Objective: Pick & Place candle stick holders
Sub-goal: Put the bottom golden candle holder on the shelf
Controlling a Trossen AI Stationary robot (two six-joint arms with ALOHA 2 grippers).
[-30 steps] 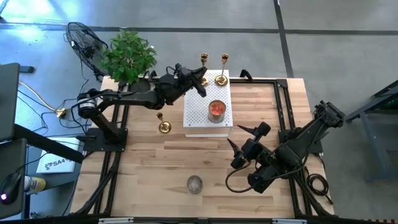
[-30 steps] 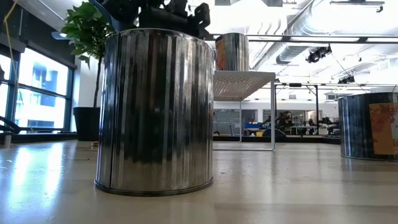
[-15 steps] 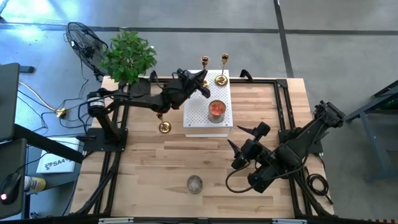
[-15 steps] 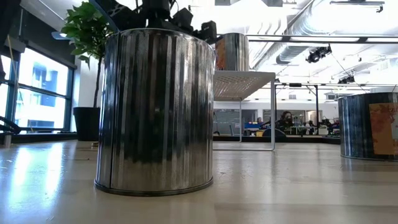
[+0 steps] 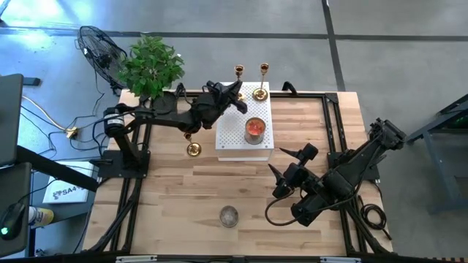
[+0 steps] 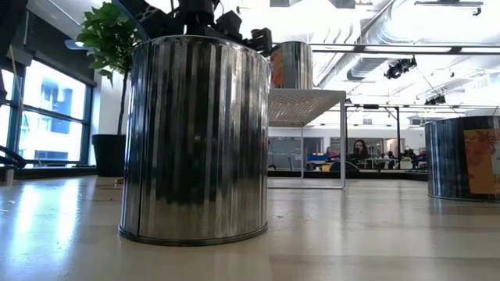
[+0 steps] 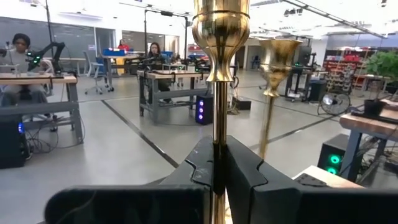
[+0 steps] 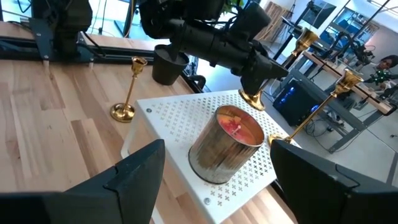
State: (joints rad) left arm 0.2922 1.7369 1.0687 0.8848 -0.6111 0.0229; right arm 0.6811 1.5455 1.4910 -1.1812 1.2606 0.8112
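Note:
My left gripper (image 5: pixel 235 91) is shut on one gold candle stick holder (image 7: pixel 220 37) over the far left corner of the white perforated platform (image 5: pixel 235 131). A second holder (image 5: pixel 261 91) stands by its round base on the platform's far edge. A third (image 5: pixel 193 149) stands by its base on the wooden table, left of the platform. My right gripper (image 5: pixel 276 158) hangs open above the table, right of and nearer than the platform, with nothing between its fingers. My left gripper pinches the holder's slim stem (image 7: pixel 218 134) between its two fingers, below the cup. The fingers come about level from the table's left and lie across the stem. The holder stands upright; its base (image 8: pixel 252 99) is at the platform's far corner, touching or not I cannot tell.
A candle in a metal tin (image 5: pixel 254 128) sits on the platform near both holders. A small metal tin (image 5: pixel 229 215) stands near the table's front edge. A potted plant (image 5: pixel 150 66) stands at the far left corner. People sit at benches beyond the table.
My left gripper has sunk a little toward the platform with the candle stick holder, its wrist tipping as it went, and has kept still for the last half second. The holder stays upright in the hold.

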